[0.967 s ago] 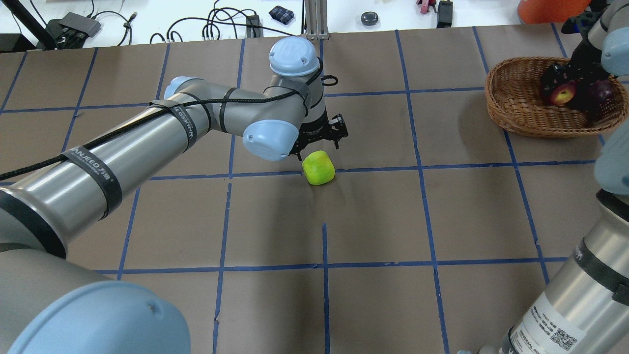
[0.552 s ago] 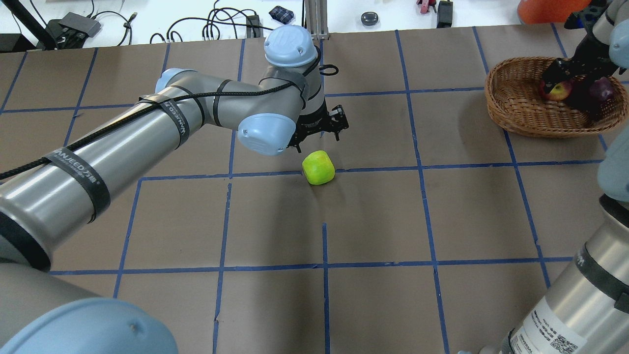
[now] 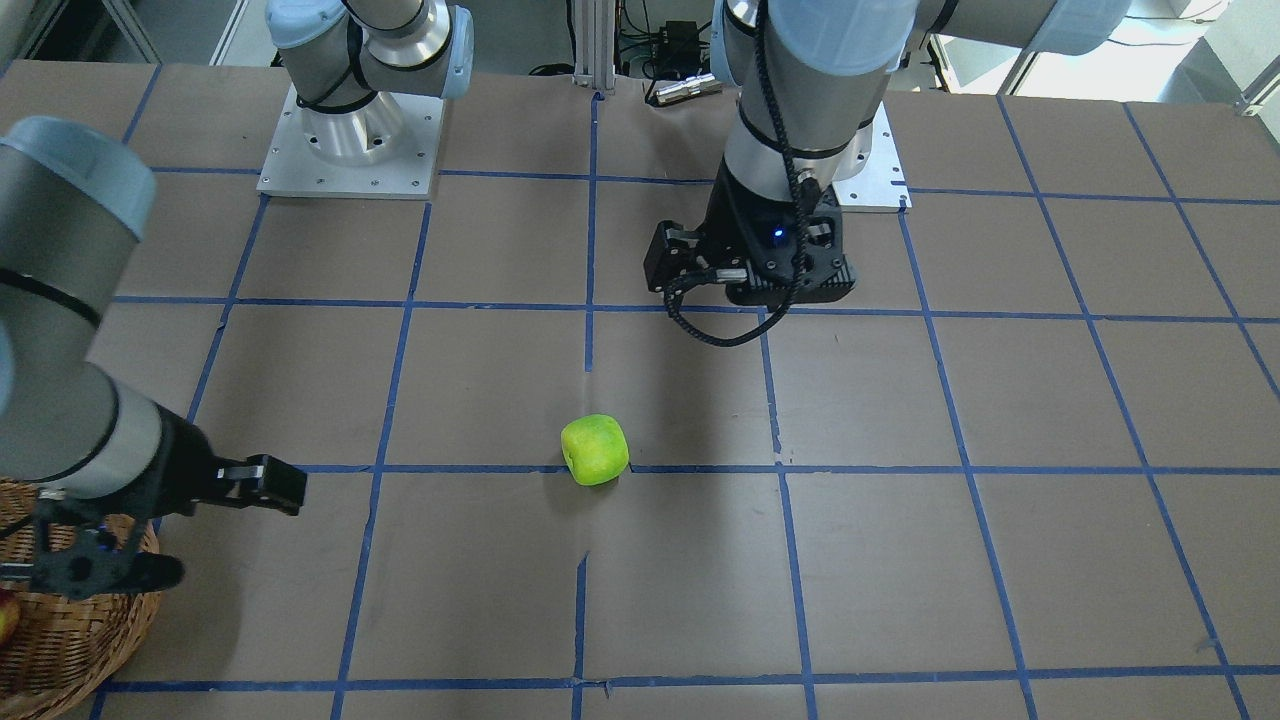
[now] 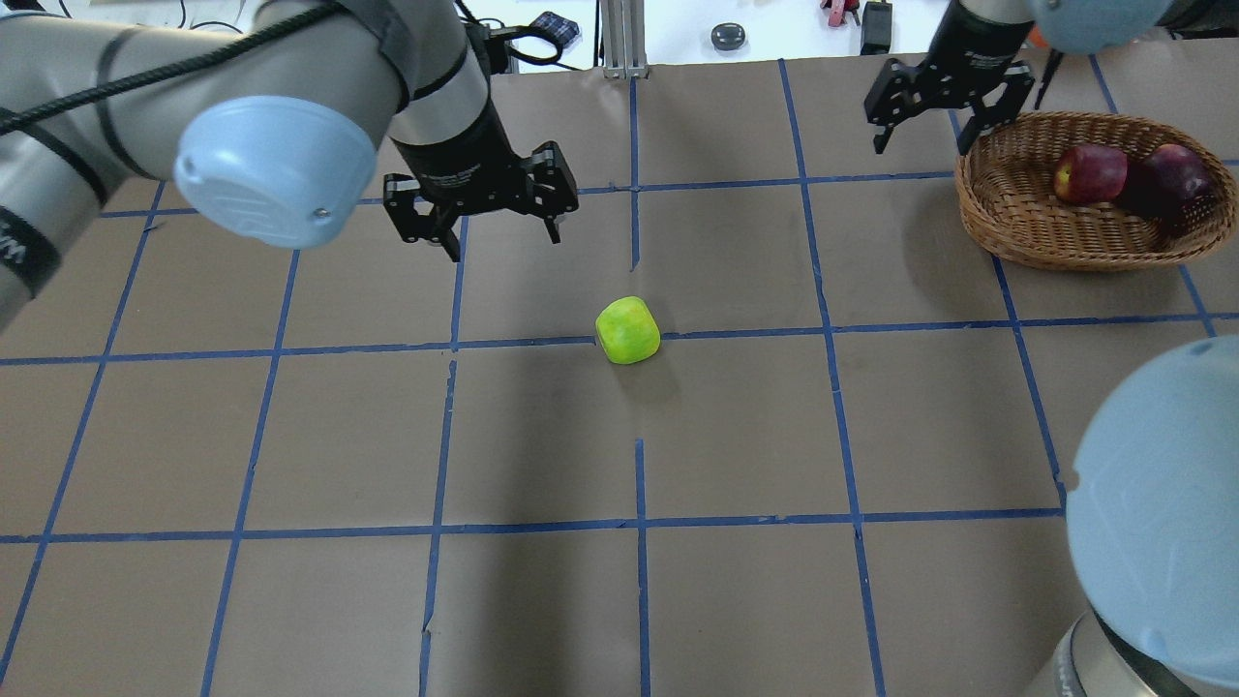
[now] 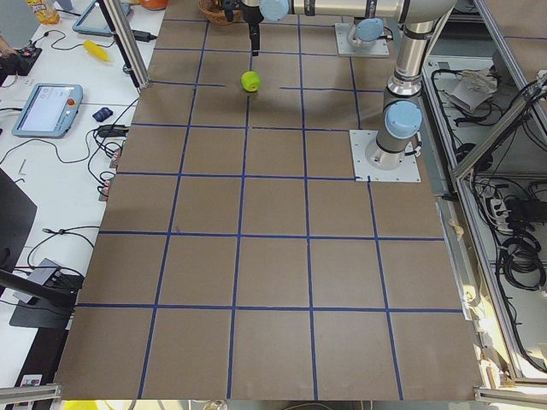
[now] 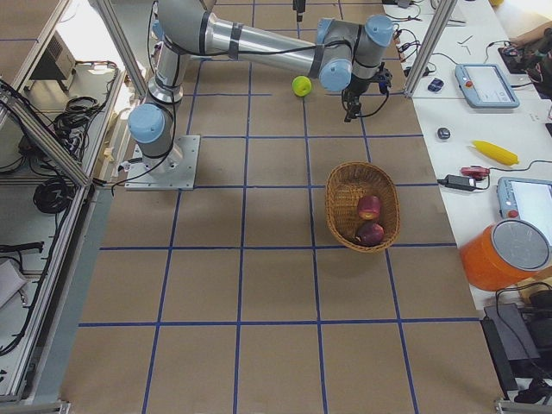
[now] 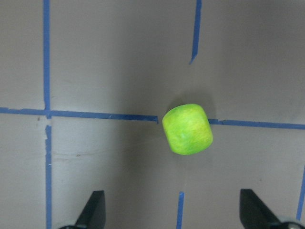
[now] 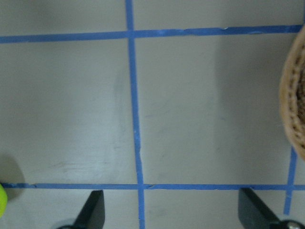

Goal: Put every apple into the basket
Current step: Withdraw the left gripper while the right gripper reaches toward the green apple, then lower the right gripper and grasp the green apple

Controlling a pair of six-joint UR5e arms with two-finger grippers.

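At the centre of the overhead frame lies the green apple (image 4: 628, 330), alone on a blue tape line; the two red apples (image 4: 1091, 174) already sit in the basket (image 4: 1007, 232) at upper right. Your left gripper (image 4: 503, 242) hangs up and left of the green apple, jaws spread wide and holding nothing. The right gripper (image 4: 920, 145), just left of the basket, is equally wide and empty. By my reading, the green apple is the last pick. To do it well, centre it between the fingers before you descend, close across its widest part, then lift well clear of the basket wall. The left wrist view shows the offset: the apple sits above the fingers (image 7: 93, 210), a little right of middle. The right-side view shows both red apples wholly inside the basket
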